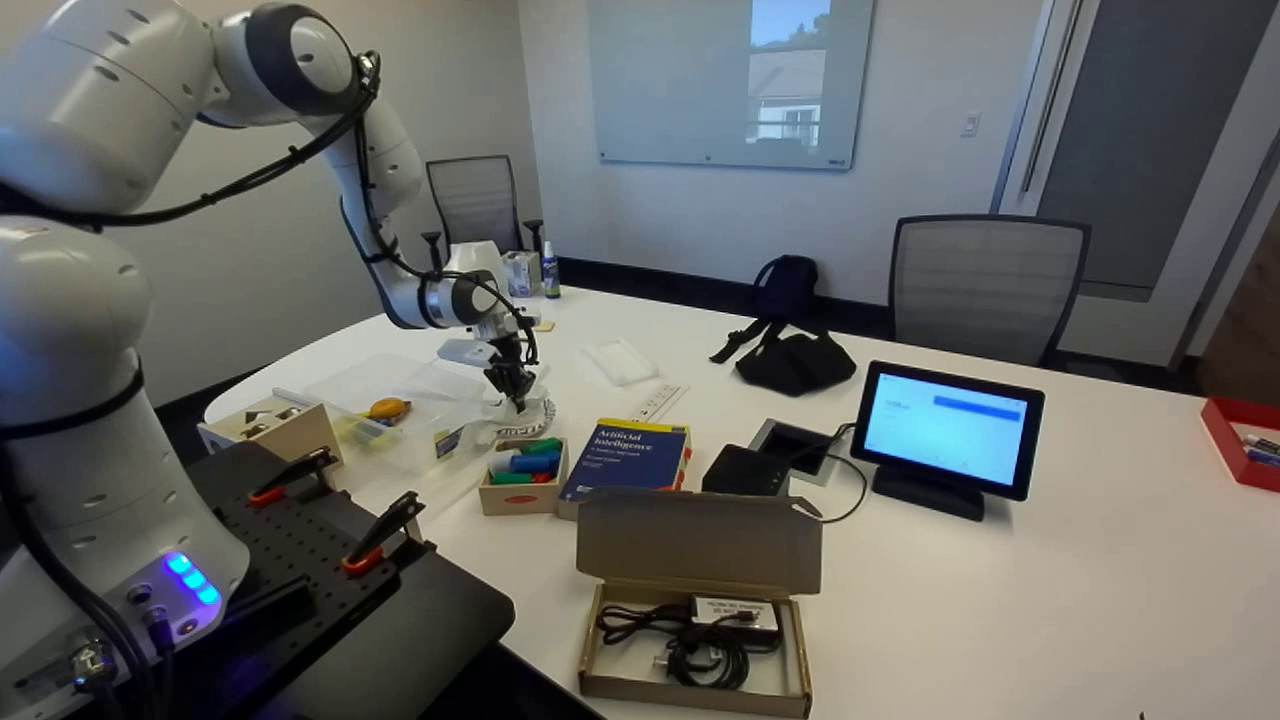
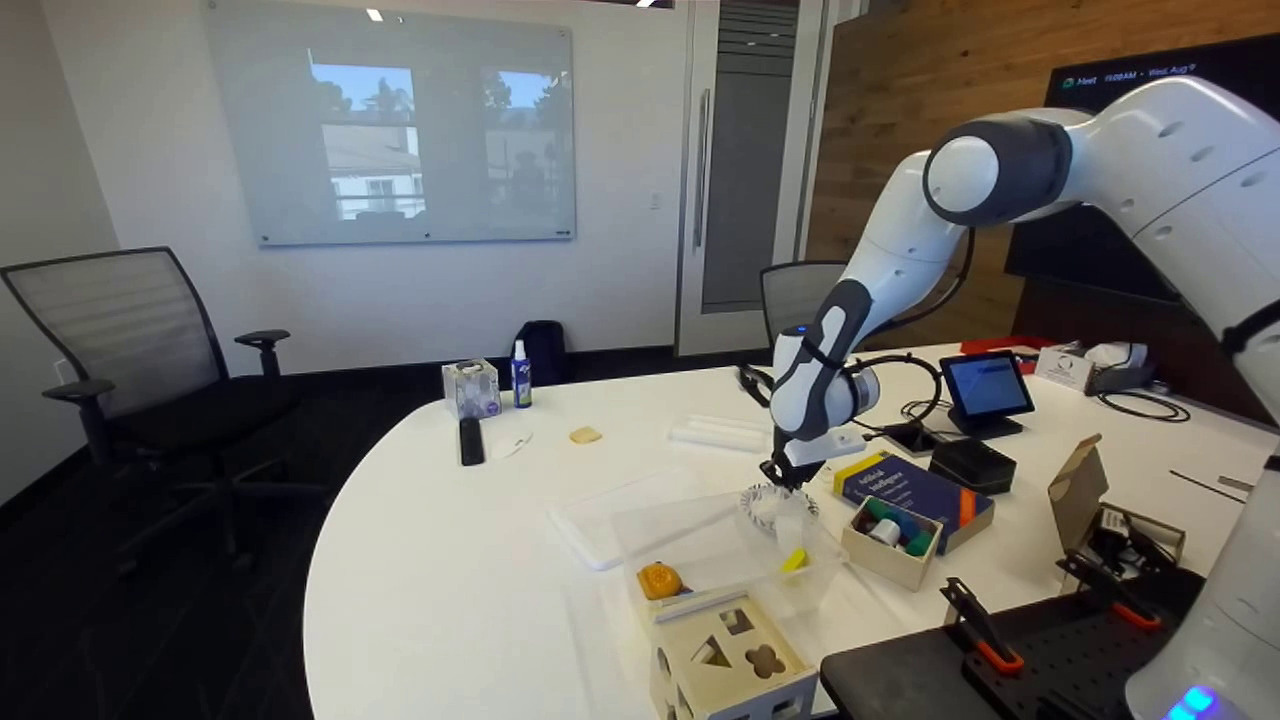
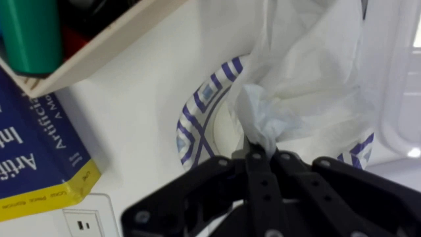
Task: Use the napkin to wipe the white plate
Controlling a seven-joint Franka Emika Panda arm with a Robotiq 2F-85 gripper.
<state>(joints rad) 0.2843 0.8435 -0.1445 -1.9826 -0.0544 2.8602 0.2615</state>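
Note:
The white plate (image 3: 189, 131) with a blue-patterned rim lies on the table. It also shows in both exterior views (image 1: 545, 418) (image 2: 757, 510). My gripper (image 3: 271, 149) is shut on a bunched end of the white napkin (image 3: 309, 85), just above the plate. The rest of the napkin hangs loosely and hides much of the plate's middle and upper right side in the wrist view. The gripper shows over the plate in both exterior views (image 1: 515, 393) (image 2: 787, 473). The napkin hangs below the fingers in an exterior view (image 2: 792, 520). Whether it touches the plate I cannot tell.
Beside the plate stand a small wooden box (image 2: 890, 550) of coloured pieces and a blue book (image 1: 630, 460). A clear plastic bin (image 2: 690, 550), a wooden shape-sorter box (image 2: 735, 660) and an orange toy (image 2: 660, 580) are nearby. A socket panel (image 1: 658, 402) lies behind the book.

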